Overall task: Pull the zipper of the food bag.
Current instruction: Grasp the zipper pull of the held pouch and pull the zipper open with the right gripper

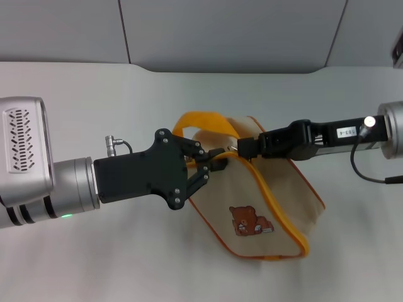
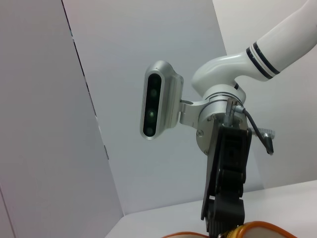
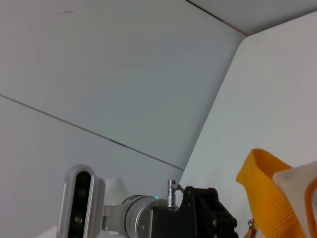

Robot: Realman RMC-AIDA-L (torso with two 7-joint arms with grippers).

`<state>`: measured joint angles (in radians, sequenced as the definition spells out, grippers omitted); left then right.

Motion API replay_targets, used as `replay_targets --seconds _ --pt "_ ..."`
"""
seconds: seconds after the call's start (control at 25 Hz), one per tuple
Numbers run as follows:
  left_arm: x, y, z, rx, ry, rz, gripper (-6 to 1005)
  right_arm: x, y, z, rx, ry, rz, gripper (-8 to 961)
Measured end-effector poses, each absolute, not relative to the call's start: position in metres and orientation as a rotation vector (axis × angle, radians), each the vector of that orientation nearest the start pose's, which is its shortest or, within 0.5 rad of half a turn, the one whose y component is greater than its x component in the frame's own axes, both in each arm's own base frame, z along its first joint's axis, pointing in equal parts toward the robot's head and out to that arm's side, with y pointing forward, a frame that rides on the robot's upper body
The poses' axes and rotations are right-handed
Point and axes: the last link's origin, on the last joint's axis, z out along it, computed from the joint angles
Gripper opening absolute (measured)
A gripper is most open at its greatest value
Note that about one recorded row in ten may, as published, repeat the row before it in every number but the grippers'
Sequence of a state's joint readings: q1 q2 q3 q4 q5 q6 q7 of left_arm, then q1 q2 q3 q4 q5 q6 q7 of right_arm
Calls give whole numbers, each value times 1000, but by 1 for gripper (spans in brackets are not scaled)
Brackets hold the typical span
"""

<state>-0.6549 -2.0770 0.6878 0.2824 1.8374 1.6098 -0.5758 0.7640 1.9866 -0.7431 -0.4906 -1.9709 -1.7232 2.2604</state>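
Observation:
The beige food bag (image 1: 242, 192) lies on the white table with its bear patch (image 1: 249, 221) facing up and its yellow loop handle (image 1: 200, 121) at the far end. The yellow-orange zipper (image 1: 275, 200) runs along its upper edge. A small silver pull tab (image 1: 232, 149) shows at the near-handle end. My left gripper (image 1: 217, 160) comes from the left and is shut on the bag's edge by the handle. My right gripper (image 1: 242, 148) comes from the right and is shut at the pull tab. The bag (image 3: 297, 181) and handle (image 3: 267, 196) also show in the right wrist view.
The left wrist view shows the right arm's black gripper (image 2: 225, 193) and its wrist camera (image 2: 158, 106) above the handle (image 2: 257, 229). The right wrist view shows the left arm's gripper body (image 3: 200, 218). A grey wall (image 1: 239, 31) stands behind the table.

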Motion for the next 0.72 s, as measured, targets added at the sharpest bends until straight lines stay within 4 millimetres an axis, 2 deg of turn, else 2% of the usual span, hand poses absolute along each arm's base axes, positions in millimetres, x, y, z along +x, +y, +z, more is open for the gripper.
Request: replay_targets --seconds 0.36,0.56,0.72 --pt "-219 322 -48 -2651 232 -942 73 193 355 2 -2772 1741 813 154" --pt "-220 322 -48 -2648 226 -942 77 194 356 1 -2775 1710 819 78" --pt "-221 321 -47 -2647 223 -941 80 195 356 0 -2771 1698 823 63"
